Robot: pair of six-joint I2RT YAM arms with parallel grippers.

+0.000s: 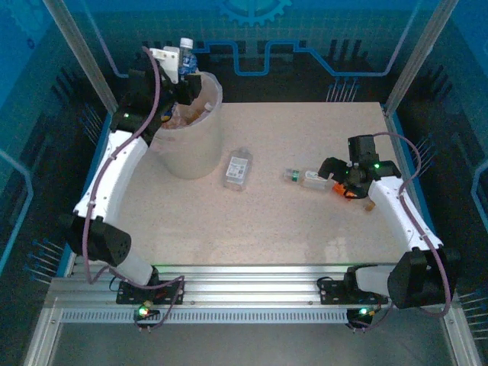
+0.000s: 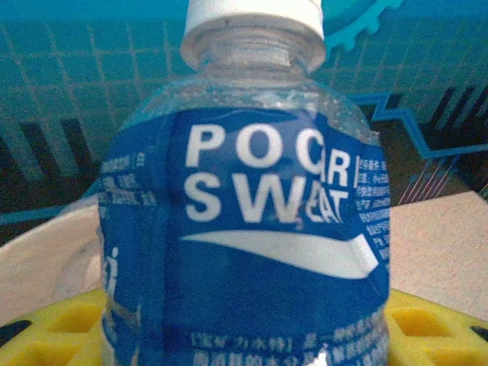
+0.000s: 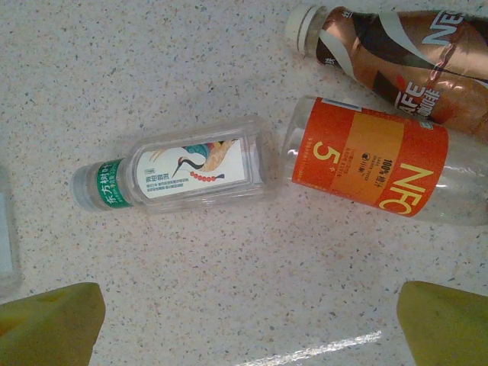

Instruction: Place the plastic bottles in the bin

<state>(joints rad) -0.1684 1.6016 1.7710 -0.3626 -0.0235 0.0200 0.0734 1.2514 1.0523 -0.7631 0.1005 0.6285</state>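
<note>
My left gripper [image 1: 183, 72] is shut on an upright plastic bottle [image 1: 186, 52] with a blue label and a white cap, held over the far rim of the bin [image 1: 191, 145], a tall whitish bucket at the table's back left. In the left wrist view this bottle [image 2: 244, 229] stands between yellow fingers [image 2: 431, 328]. My right gripper [image 1: 335, 177] hangs open above the table at the right. Its yellow fingertips [image 3: 46, 324] are spread wide over bare tabletop. Just beyond them lie a clear green-capped bottle [image 3: 183, 175], an orange-labelled bottle [image 3: 374, 164] and a brown one [image 3: 404, 57].
A flat clear bottle [image 1: 238, 168] lies on the speckled table [image 1: 305, 229] between the bin and the right gripper. Metal frame posts [image 1: 72, 46] and blue panels wall in the back and sides. The arm bases stand on a rail [image 1: 252, 293] at the near edge.
</note>
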